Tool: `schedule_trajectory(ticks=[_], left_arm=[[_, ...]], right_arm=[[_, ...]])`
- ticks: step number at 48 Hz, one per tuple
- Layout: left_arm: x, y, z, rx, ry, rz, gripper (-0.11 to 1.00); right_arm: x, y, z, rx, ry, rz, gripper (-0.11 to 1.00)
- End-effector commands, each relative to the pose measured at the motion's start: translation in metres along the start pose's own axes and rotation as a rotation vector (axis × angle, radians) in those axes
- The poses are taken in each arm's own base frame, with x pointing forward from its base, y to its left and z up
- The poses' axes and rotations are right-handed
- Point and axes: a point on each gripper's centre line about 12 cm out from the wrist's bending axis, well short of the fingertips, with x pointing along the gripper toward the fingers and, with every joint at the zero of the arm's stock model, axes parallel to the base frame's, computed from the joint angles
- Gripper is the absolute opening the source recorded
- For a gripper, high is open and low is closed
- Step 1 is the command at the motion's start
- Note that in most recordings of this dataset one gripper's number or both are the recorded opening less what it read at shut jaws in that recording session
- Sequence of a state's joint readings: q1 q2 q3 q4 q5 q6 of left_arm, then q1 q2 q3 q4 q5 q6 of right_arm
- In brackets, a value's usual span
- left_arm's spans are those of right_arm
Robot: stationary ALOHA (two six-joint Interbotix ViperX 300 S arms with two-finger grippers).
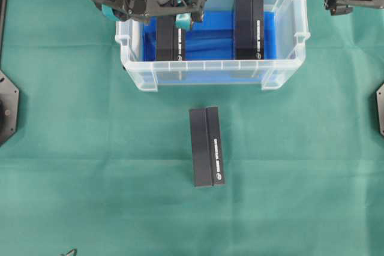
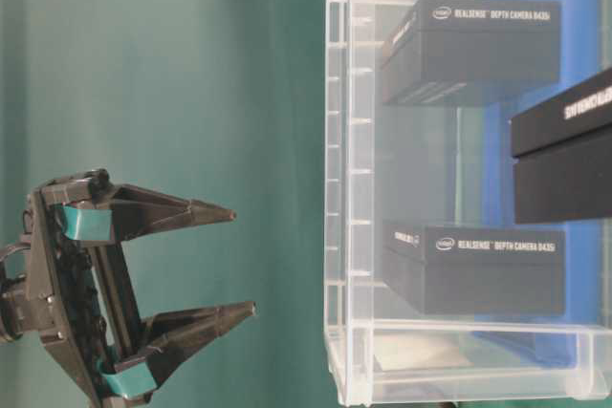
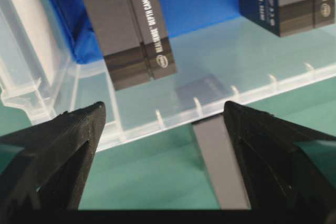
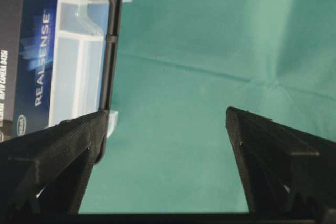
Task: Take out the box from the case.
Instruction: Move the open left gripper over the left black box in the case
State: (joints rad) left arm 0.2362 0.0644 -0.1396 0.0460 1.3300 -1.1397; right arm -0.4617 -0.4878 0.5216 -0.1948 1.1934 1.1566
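Black boxes, blue-lined clear case, green bench

The case (image 1: 288, 67) is clear plastic with a blue lining; the boxes inside (image 1: 249, 25) and outside (image 1: 206, 146) are black with white lettering; the bench (image 1: 90, 166) is green.

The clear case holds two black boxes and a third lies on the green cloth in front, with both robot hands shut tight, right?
Not quite: both hands are open. The left hand shows spread jaws in the left wrist view, the right hand in the right wrist view. The case does hold two boxes, with the third box in front on the cloth.
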Motion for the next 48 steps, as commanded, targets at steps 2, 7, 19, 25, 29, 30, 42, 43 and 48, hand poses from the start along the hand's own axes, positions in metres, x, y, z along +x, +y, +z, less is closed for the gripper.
schedule_trajectory(ticks=[2, 7, 19, 25, 29, 30, 42, 43, 48], left_arm=[[-0.0138, -0.0023, 0.0033, -0.002, -0.025, -0.025, 0.93], [-0.0131, -0.0022, 0.0038, -0.01, -0.029, -0.022, 0.93], [-0.0124, -0.0013, 0.0061, -0.01, -0.047, -0.012, 0.93], [-0.0124, -0.0006, 0.0074, -0.013, -0.049, -0.011, 0.93], [-0.0124, -0.0006, 0.0074, -0.013, -0.049, -0.011, 0.93], [-0.0124, -0.0006, 0.0074, -0.011, -0.049, -0.011, 0.93], [-0.0123, 0.0, 0.0087, -0.015, -0.051, -0.01, 0.93], [-0.0124, 0.0001, 0.0088, -0.015, -0.053, -0.009, 0.93], [-0.0124, 0.0006, 0.0099, -0.014, -0.057, -0.007, 0.93]], right_arm=[[-0.0057, 0.0015, 0.0029, 0.0, -0.018, 0.026, 0.92], [-0.0061, 0.0018, 0.0031, 0.001, -0.019, 0.028, 0.92], [-0.0052, 0.0017, 0.0028, 0.001, -0.018, 0.025, 0.92], [-0.0061, 0.0016, 0.003, 0.002, -0.019, 0.026, 0.92], [-0.0053, 0.0019, 0.0025, 0.0, -0.017, 0.025, 0.92], [-0.0052, 0.0015, 0.0028, 0.002, -0.017, 0.024, 0.92], [-0.0056, 0.0019, 0.0031, 0.002, -0.018, 0.026, 0.92], [-0.0053, 0.0019, 0.0025, 0.0, -0.017, 0.025, 0.92], [-0.0061, 0.0018, 0.0027, 0.001, -0.018, 0.027, 0.92]])
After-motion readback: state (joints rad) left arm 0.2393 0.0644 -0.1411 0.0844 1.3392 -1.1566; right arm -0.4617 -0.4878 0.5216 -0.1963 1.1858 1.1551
